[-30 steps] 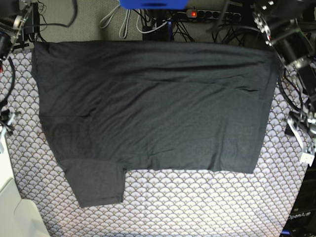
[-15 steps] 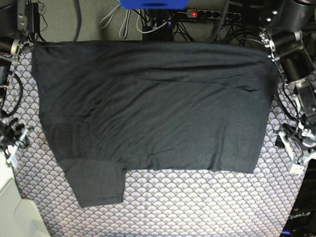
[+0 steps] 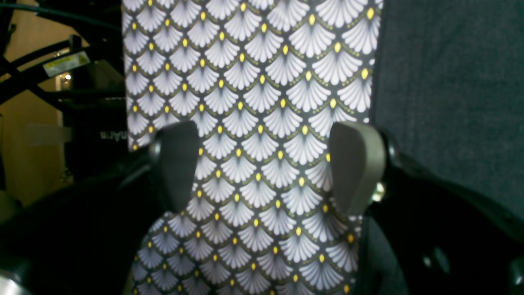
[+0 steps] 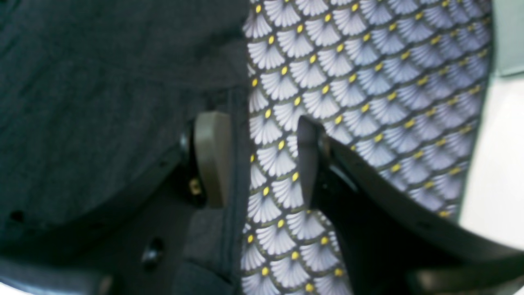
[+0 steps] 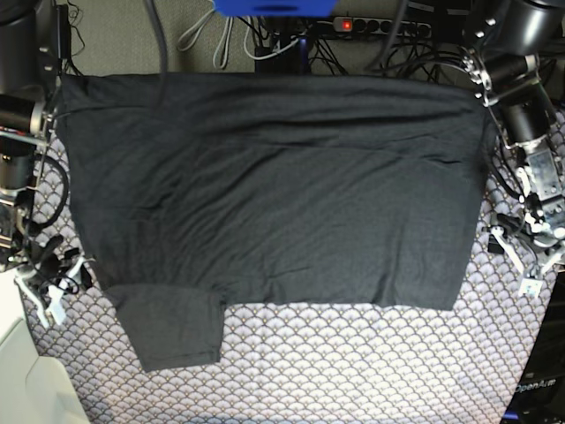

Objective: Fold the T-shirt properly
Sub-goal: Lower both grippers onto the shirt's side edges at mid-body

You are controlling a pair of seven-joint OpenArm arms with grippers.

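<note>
Base view: the big dark T-shirt (image 5: 274, 190) lies spread flat on the tabletop, on top of the fan-patterned tablecloth (image 5: 353, 362). It covers most of the cloth. One sleeve (image 5: 172, 327) sticks out at the near left corner. Cables (image 5: 291, 40) lie on the floor past the far edge.

The right claw (image 5: 53, 287) is low on the picture's left side, just beside the shirt's edge near that sleeve. In the right wrist view the right claw (image 4: 260, 159) has its two fingers apart with nothing between them. One finger (image 4: 208, 157) is over the dark hem of the shirt and the other is over the bare tablecloth (image 4: 368, 82).

The left claw (image 5: 530, 265) is on the picture's right side, just past the shirt's other edge. In the left wrist view the left claw (image 3: 270, 164) is spread wide and holds nothing. Only tablecloth (image 3: 254, 102) shows between its fingers (image 3: 356, 164). The T-shirt (image 3: 450, 90) is right beside it.
</note>
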